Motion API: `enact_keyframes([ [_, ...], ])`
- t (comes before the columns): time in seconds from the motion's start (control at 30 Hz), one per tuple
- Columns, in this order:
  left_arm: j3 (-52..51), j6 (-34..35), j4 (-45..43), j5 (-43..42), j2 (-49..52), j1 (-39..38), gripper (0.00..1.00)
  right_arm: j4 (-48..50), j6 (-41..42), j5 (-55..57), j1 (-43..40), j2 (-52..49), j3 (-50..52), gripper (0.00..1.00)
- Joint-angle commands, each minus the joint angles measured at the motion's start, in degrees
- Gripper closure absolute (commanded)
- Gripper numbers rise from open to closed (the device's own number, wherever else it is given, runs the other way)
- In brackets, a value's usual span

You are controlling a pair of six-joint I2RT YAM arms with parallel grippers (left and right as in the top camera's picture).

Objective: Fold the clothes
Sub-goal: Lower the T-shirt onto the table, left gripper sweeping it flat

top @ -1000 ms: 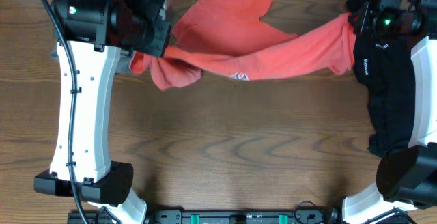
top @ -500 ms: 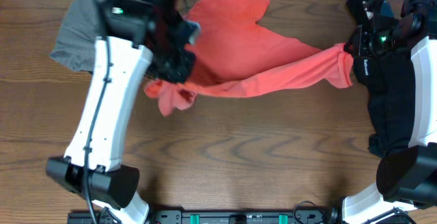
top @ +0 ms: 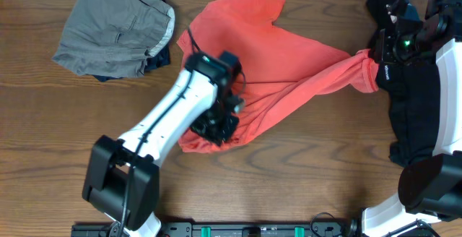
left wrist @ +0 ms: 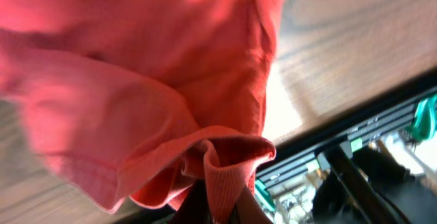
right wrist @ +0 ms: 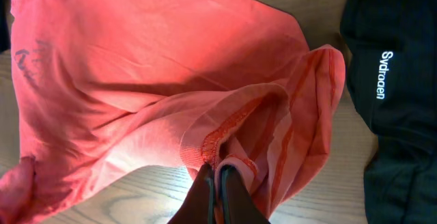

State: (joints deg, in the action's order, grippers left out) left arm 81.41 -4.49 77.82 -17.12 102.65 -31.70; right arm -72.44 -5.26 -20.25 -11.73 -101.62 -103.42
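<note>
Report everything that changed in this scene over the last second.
The left gripper, clamped on one end of the coral-red cotton T-shirt, swung from the far left toward the centre and nearer the robot, dragging that end along and uncovering the crumpled grey-khaki shorts. The right gripper kept its pinch on the other end; the black shirt stayed put.

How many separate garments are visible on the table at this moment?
4: coral-red T-shirt in the middle, grey-khaki shorts far left, navy piece peeking from under them, black shirt at right. More may be hidden.
</note>
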Motion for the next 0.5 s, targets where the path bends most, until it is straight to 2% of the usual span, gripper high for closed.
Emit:
enact_keyframes([
  [0.0, -3.58, 1.27, -1.31, -2.80, -0.09, -2.86, 0.89, -0.02, -0.83, 0.35, -1.07, 0.90, -0.72, 0.97],
  [0.03, -4.39, 1.42, -1.77, -2.80, -0.09, -3.54, 0.83, -0.04, -0.83, 0.35, -1.07, 0.90, -0.72, 0.94],
  [0.1, -5.31, 1.66, -2.08, -2.80, -0.09, -4.59, 0.66, -0.02, -0.85, 0.35, -1.07, 0.90, -0.72, 0.81],
  [0.17, -5.33, 1.84, -2.08, -2.82, -0.11, -5.18, 0.54, -0.02, -0.85, 0.37, -1.07, 0.90, -0.72, 0.76],
  [0.33, -5.33, 1.86, -3.50, -2.80, -0.74, -5.35, 0.39, 0.00, -0.85, 0.37, -1.07, 0.90, -0.72, 0.67],
  [0.47, -5.31, 3.23, -8.74, -1.92, -4.22, -3.76, 0.32, 0.15, -0.90, 0.48, -1.07, 0.87, -0.72, 0.62],
])
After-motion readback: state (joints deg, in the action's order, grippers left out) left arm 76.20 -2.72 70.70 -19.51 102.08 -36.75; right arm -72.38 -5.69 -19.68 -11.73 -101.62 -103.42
